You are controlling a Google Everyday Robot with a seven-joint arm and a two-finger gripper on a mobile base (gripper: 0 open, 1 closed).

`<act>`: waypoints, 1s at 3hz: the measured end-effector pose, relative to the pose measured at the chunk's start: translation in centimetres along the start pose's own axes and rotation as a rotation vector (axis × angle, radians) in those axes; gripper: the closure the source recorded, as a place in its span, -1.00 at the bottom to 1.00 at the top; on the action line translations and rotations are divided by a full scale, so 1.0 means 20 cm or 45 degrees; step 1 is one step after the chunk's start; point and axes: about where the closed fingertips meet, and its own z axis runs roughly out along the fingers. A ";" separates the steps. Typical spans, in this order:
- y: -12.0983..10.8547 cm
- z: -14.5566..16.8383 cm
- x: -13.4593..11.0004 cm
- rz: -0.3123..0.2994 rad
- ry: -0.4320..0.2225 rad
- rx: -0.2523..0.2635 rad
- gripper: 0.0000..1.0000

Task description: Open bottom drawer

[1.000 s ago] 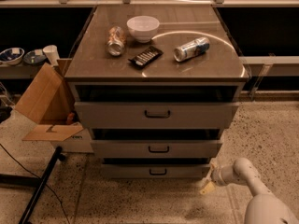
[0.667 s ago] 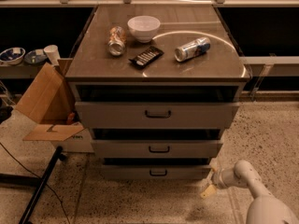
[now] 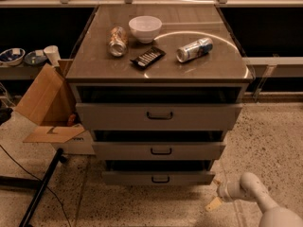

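The bottom drawer [image 3: 160, 178] is the lowest of three grey drawers in the cabinet. It has a shallow flat front and a small dark bar handle [image 3: 160, 179], and a dark gap runs above its front. My gripper [image 3: 214, 193] is low near the floor, just right of the drawer's right end, apart from the handle. Its fingers [image 3: 212, 204] stand spread, open and empty. The white arm [image 3: 255, 197] comes in from the bottom right corner.
The middle drawer [image 3: 160, 151] and top drawer [image 3: 159, 116] sit above. On the cabinet top are a white bowl [image 3: 145, 28], two cans [image 3: 194, 49] and a dark flat object [image 3: 147, 57]. An open cardboard box [image 3: 45, 105] and a black stand leg [image 3: 40, 189] are at the left.
My gripper has dropped lower toward the floor beside the bottom drawer's right end. The bottom drawer has slid out a little; the other drawers have not moved.
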 end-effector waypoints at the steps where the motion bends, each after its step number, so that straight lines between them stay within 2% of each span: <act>1: 0.06 0.00 0.10 0.026 -0.010 0.008 -1.00; 2: 0.08 -0.03 0.16 0.064 -0.021 0.037 -1.00; 3: 0.03 -0.09 0.10 0.063 -0.049 0.105 -1.00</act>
